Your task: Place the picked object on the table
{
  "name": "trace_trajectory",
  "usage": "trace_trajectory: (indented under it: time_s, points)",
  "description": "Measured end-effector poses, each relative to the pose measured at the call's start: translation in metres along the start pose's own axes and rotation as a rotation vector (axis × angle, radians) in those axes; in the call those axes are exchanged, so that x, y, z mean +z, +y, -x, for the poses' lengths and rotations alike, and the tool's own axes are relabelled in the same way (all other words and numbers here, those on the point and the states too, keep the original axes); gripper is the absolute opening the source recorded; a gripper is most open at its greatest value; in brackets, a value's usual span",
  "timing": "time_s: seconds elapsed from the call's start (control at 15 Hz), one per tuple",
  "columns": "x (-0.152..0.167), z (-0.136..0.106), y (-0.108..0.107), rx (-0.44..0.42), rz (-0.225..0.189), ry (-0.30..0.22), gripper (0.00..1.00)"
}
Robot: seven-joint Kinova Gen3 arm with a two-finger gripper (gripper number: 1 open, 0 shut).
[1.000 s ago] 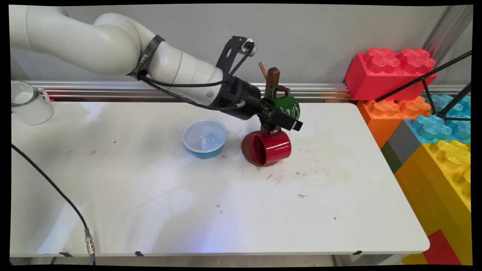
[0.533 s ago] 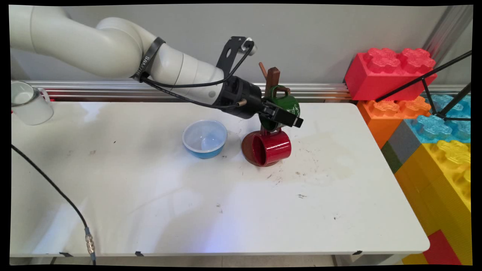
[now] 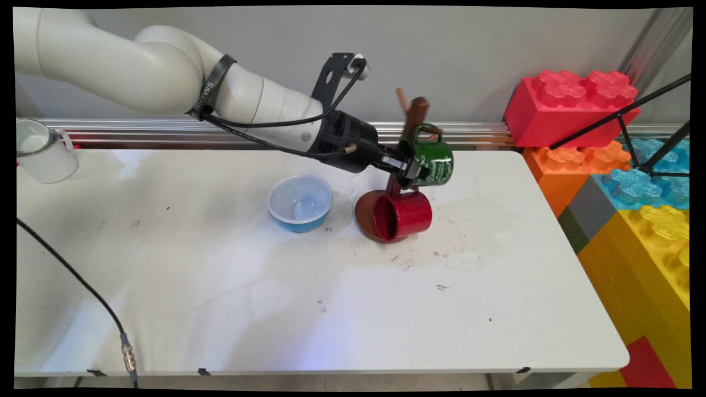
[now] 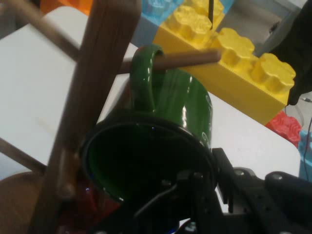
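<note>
Main view has the arm reaching in from the upper left, and the claw (image 3: 412, 172) is clamped on the rim of the green mug (image 3: 433, 163) — one finger inside the mouth, the other outside on the wall. Hand view backs that up: the mug's dark opening (image 4: 146, 165) sits right above the linkage, with a finger (image 4: 165, 192) poking into it.

The mug hangs by its handle on a peg of the wooden mug tree (image 3: 413, 118), and the whole tree leans to the right, not standing straight. In the hand view you can see the peg (image 4: 187, 58) running through the green handle, with the tree's post (image 4: 92, 92) crossing on the left.

Below it a red mug (image 3: 401, 214) hangs on its side from the same tree, mouth facing left, just off the round brown base (image 3: 365, 215). A blue bowl (image 3: 300, 202) sits on the desk (image 3: 276, 298) just left of that — apart from it, not touching. A white mug (image 3: 42, 150) stands way off at the far left edge. Big toy bricks (image 3: 623, 165) are stacked past the desk's right end.
</note>
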Motion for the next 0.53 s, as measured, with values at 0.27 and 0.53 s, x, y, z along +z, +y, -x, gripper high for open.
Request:
trace_trajectory:
  time_s: [0.27, 0.53]
  points:
    - [-0.0054, 0.0017, -0.0011, -0.011, -0.006, -0.006, 0.0]
    - [-0.0102, 0.0018, -0.0007, -0.02, -0.008, -0.008, 0.0]
